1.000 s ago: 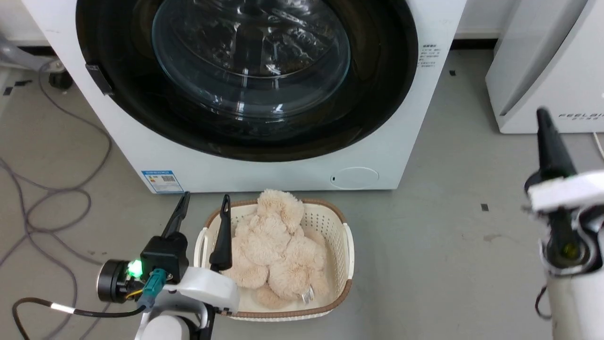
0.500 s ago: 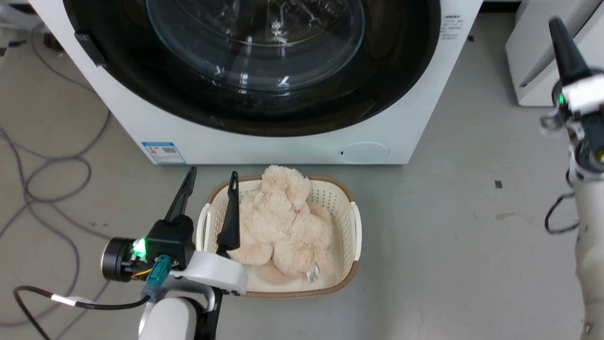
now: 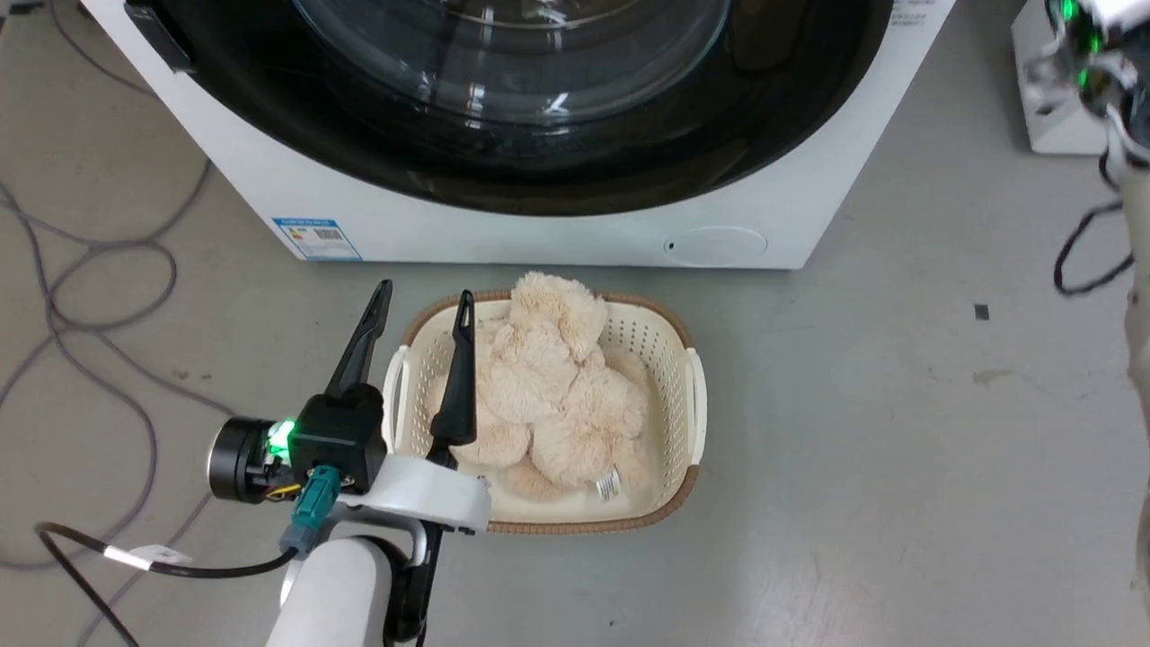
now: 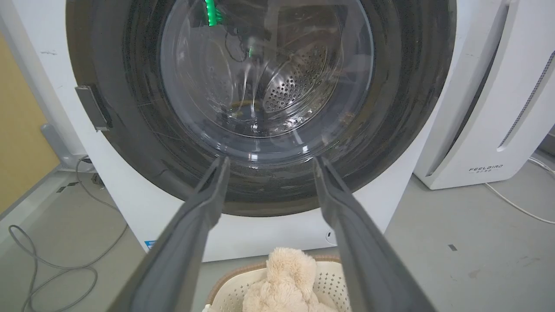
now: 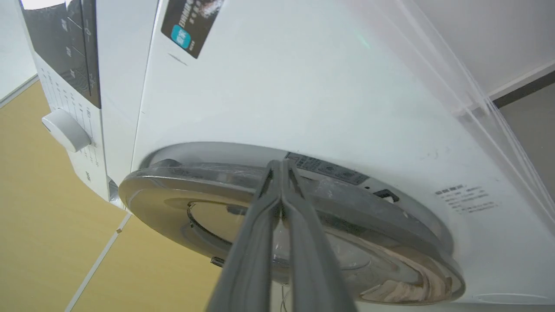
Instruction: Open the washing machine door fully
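A basket full of a fluffy toy sits on the floor right in front of the washing machine and blocks the low middle. To its right the floor is bare and wide. Loose cables lie on the left. A white box stands close by the machine, with only a thin gap between.

Soft, bright light is falling evenly, seemingly from overhead, and shadows are showing faintly. White glints are streaking the glass of the washing machine door, and a green glow is reflecting near its top. Around the door, straight edges are bowing in both wrist views.
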Controlling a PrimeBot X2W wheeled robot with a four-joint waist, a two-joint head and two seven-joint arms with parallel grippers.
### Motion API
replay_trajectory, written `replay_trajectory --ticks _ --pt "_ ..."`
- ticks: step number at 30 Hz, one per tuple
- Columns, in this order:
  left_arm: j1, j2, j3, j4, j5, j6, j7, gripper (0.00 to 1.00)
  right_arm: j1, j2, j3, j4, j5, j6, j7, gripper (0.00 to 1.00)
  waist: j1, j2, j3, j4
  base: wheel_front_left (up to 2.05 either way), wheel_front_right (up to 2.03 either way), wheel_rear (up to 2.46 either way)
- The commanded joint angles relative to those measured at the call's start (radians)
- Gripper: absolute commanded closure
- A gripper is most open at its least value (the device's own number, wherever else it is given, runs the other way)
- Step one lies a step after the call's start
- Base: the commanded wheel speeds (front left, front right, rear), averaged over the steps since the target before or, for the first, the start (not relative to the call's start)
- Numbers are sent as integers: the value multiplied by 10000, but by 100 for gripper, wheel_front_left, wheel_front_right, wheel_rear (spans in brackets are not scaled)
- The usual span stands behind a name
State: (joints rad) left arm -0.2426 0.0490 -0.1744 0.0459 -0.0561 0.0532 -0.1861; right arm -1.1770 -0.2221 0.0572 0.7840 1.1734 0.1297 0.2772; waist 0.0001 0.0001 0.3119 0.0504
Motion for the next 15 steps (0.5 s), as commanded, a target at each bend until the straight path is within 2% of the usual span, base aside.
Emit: replay_trajectory --ticks 1,15 --pt "-204 11 -39 1 -46 63 -90 0 -434 -22 103 225 244 8 102 100 -1 -1 96 17 0 0 0" --pt "-857 12 -454 70 -170 259 -382 0 -2855 63 1699 1858 625 9 1233 100 -1 -1 963 108 0 0 0"
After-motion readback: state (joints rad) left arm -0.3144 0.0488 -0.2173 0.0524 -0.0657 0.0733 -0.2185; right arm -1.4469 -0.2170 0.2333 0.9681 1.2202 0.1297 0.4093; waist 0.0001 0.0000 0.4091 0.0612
